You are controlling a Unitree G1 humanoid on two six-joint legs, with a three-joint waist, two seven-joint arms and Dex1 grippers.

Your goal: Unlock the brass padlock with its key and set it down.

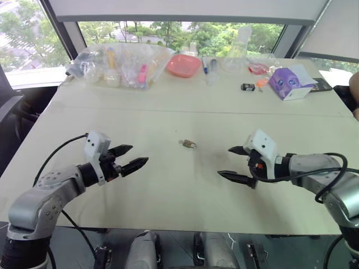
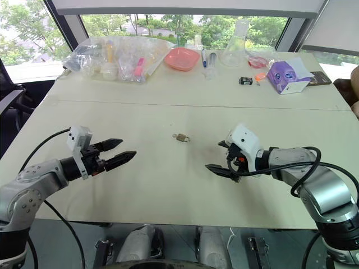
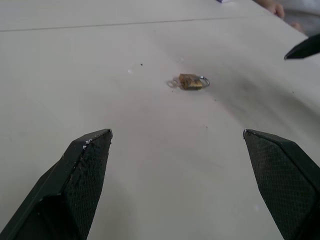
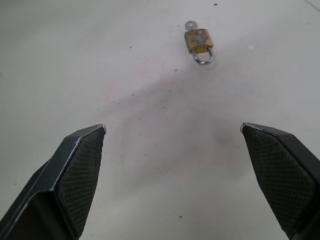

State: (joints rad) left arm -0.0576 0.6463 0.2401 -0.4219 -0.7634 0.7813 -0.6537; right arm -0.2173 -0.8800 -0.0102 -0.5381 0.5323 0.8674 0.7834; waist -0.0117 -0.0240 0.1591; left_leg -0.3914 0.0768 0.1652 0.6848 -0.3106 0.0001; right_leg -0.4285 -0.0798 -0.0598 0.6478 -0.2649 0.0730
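The brass padlock [image 1: 189, 144] lies flat on the cream table [image 1: 168, 190], midway between my two grippers; its silvery shackle looks shut. A small silver key [image 4: 190, 24] sticks out of its body on the side away from the shackle. The padlock [image 3: 190, 81] lies ahead of the left fingers, and the padlock [image 4: 198, 41] also lies ahead of the right ones. My left gripper [image 1: 130, 158] hovers open to the left of it, holding nothing. My right gripper [image 1: 235, 163] hovers open to the right, also holding nothing.
Along the far edge stand clear plastic bags of items [image 1: 120, 64], a pink bowl [image 1: 183, 65], a glass flask [image 1: 235, 53], a purple and white box [image 1: 290, 83] and a small black block [image 1: 247, 87]. A person's arm [image 1: 354, 92] shows at the right edge.
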